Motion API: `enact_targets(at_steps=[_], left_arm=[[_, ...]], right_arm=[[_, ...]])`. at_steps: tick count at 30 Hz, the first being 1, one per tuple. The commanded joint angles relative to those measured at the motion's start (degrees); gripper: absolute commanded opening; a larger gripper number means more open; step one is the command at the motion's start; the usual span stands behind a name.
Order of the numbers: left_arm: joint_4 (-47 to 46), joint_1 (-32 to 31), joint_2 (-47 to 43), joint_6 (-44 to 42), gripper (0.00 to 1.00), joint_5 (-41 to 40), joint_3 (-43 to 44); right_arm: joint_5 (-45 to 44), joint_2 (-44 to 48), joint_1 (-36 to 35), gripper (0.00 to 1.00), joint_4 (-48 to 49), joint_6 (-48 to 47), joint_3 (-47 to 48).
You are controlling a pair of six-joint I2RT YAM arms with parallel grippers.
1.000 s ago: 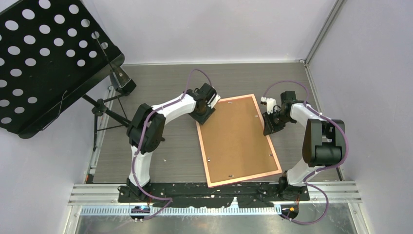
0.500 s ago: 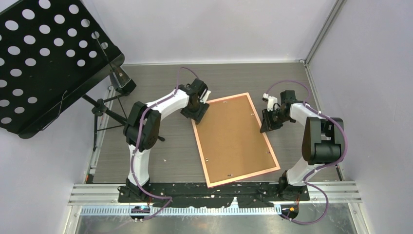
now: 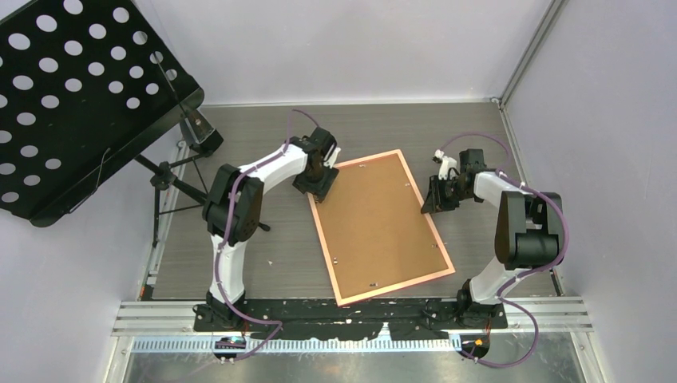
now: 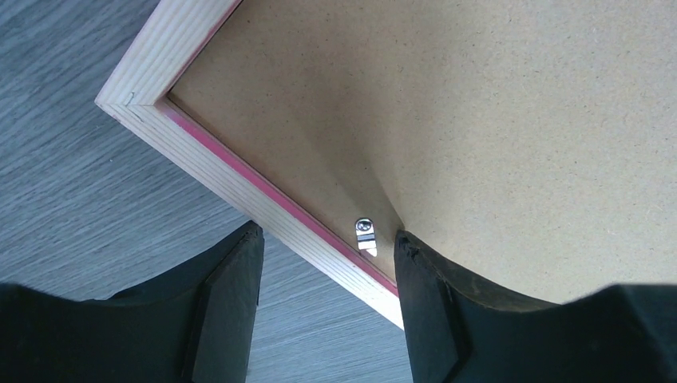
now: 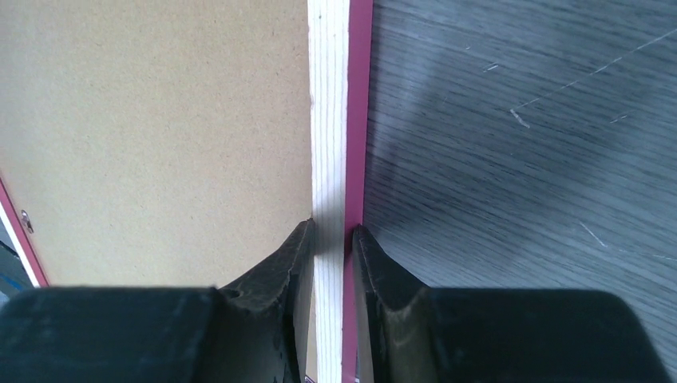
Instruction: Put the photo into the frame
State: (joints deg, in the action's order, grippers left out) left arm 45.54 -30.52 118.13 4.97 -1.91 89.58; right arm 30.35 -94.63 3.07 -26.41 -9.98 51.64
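Observation:
The frame lies face down in the middle of the table, its brown board back up and its long sides slanting toward the near right. My left gripper is open at the frame's far-left corner. In the left wrist view its fingers straddle the pale wooden rim; a small metal clip shows between them. My right gripper is shut on the frame's right rim, one finger on each side. The photo is hidden.
A black perforated music stand leans over the far-left corner, its tripod legs reaching onto the table beside the left arm. Grey walls close in the back and right. The arm bases sit along the near rail.
The frame has slid and turned to the left. My left gripper has opened and moved left along its corner. The right gripper, still clamped on the rim, has followed leftward.

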Motion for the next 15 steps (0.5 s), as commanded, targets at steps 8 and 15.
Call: enact_targets(at_steps=[8,15], left_arm=[[-0.9,1.8,-1.6,2.4,0.59,5.9,-1.1],[-0.2,5.1,-2.2,3.5,0.61,9.0,0.7]], right_arm=[[-2.2,4.1,0.4,0.05,9.0,10.7,-1.0],[-4.1,5.5,3.9,0.05,12.5,17.5,-1.0]])
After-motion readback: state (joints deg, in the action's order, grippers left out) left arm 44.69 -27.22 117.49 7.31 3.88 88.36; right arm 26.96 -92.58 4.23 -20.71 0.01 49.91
